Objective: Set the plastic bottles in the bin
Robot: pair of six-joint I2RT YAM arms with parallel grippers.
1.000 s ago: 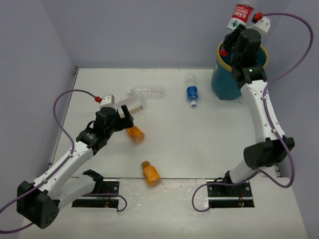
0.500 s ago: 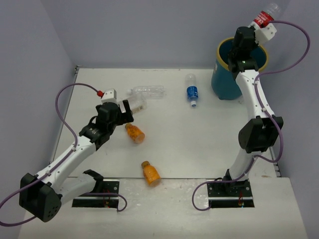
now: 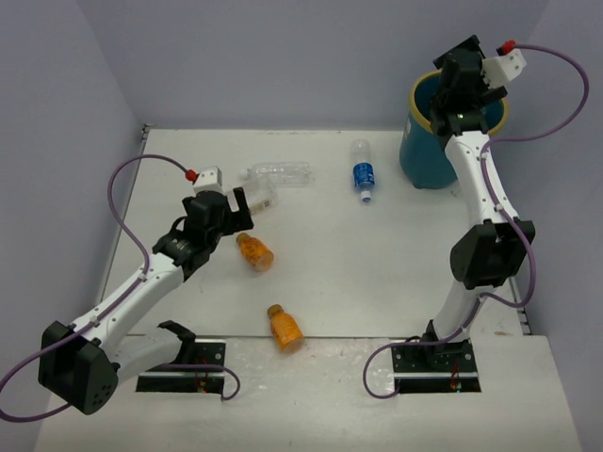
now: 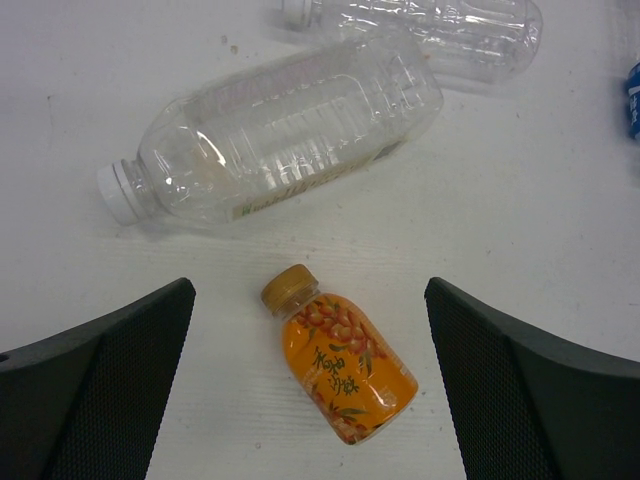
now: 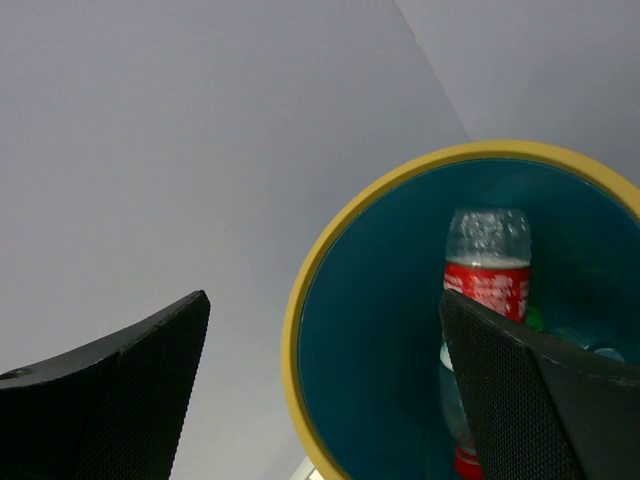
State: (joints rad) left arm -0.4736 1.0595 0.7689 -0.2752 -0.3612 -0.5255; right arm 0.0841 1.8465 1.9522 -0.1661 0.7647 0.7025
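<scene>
Top: the right tool is over the bin and is empty now; before, it held something. Left wrist: the left tool is spread wide, and an orange bottle lies on the table right under it. Right wrist: the tool is spread, and the red bottle is in the bin just below.

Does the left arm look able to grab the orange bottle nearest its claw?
Probably yes. The left gripper is open and aimed at the orange bottle, which shows between its fingers in the wrist view with nothing covering it. The clear bottle lies just beyond, not touching it.
</scene>
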